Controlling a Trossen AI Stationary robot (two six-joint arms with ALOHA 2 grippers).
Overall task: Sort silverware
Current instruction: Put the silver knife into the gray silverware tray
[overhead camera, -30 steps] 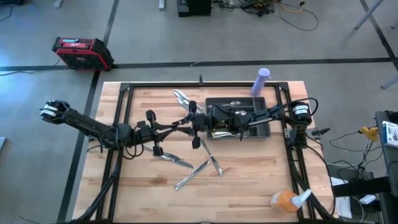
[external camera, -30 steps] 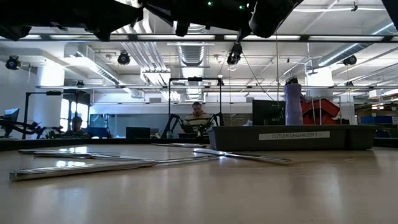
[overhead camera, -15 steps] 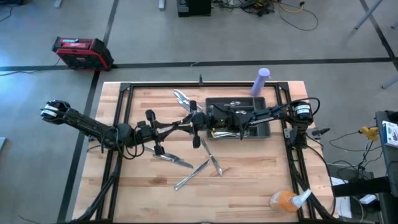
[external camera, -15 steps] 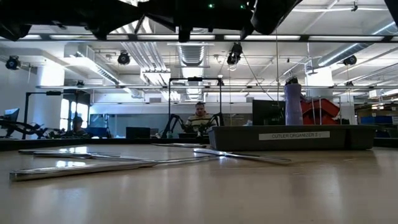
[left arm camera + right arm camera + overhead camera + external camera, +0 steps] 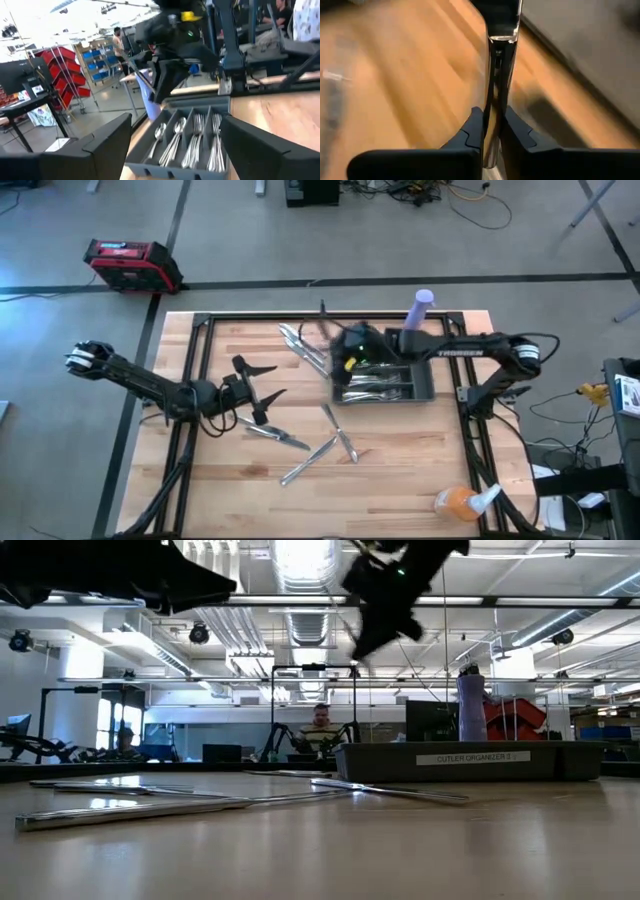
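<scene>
The dark grey tray (image 5: 424, 385) stands at the table's far middle, its rows filled with silverware (image 5: 192, 137). More silverware lies loose on the wood: a cluster (image 5: 293, 338) to the left of the tray and crossed pieces (image 5: 335, 442) nearer the front. My right gripper (image 5: 345, 343) hangs over the tray's far left corner, shut on one silver piece (image 5: 502, 22); I cannot tell which kind it is. My left gripper (image 5: 262, 382) stands open left of the tray with nothing between its fingers (image 5: 107, 142), facing the tray. My right gripper pinches the silver piece (image 5: 495, 117) between its two fingers (image 5: 472, 131). The piece stands on edge and runs along the fingers, reaching well out past their tips. It is lifted clear of the table and the tray.
A purple cylinder (image 5: 421, 310) stands behind the tray's far right corner. An orange spray bottle (image 5: 458, 501) lies at the near right corner. Black frame rails (image 5: 195, 350) border the tabletop. A person (image 5: 320, 724) sits in the room beyond the table.
My left gripper has drawn back from the tray toward the table's left edge and opened. My right gripper, which was meeting it above the tray's left end, has swung toward the far edge with the silver piece between its fingers.
</scene>
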